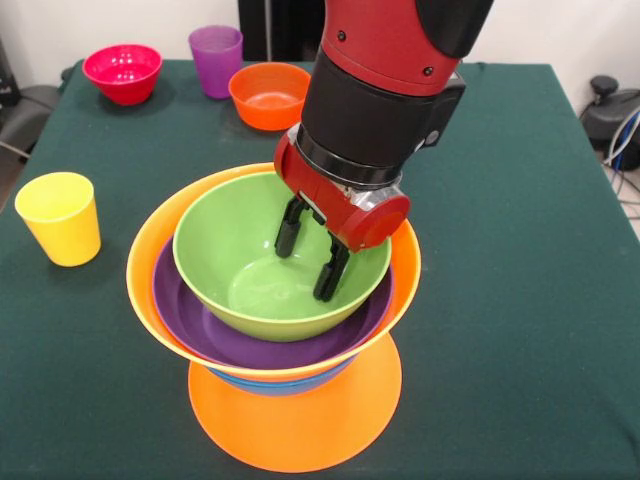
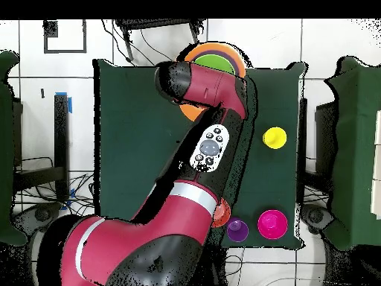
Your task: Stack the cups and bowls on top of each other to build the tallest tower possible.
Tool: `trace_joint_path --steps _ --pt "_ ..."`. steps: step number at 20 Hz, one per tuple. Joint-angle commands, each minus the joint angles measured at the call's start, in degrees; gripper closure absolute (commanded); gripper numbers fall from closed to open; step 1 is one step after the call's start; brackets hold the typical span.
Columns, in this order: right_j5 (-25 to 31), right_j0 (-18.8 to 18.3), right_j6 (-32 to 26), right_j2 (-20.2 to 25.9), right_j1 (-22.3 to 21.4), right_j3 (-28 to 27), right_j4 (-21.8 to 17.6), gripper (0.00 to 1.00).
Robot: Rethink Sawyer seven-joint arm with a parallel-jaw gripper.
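While the claw [image 1: 312, 262] hangs wide and empty inside the green bowl [image 1: 240, 270], five bowls are piled; two cups [image 1: 60, 217] wait.

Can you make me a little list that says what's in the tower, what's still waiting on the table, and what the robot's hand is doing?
tower, bottom to top: upside-down orange bowl, blue bowl, big orange bowl, purple bowl, green bowl
waiting, loose: yellow cup, purple cup, pink-red bowl, small orange bowl
hand: open, inside the green bowl, holding nothing
table: dark green cloth
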Motion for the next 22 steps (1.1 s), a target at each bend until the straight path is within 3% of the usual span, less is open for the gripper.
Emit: trace_joint_path --steps 1,5,22 --pt "3.63 1.45 3.52 6.28 -1.06 5.02 -1.60 0.00" --pt "6.40 1.87 3.01 5.54 -3.15 5.86 -1.84 0.00" --pt "5.07 2.44 2.25 6.61 -7.97 13.10 -2.35 0.00"
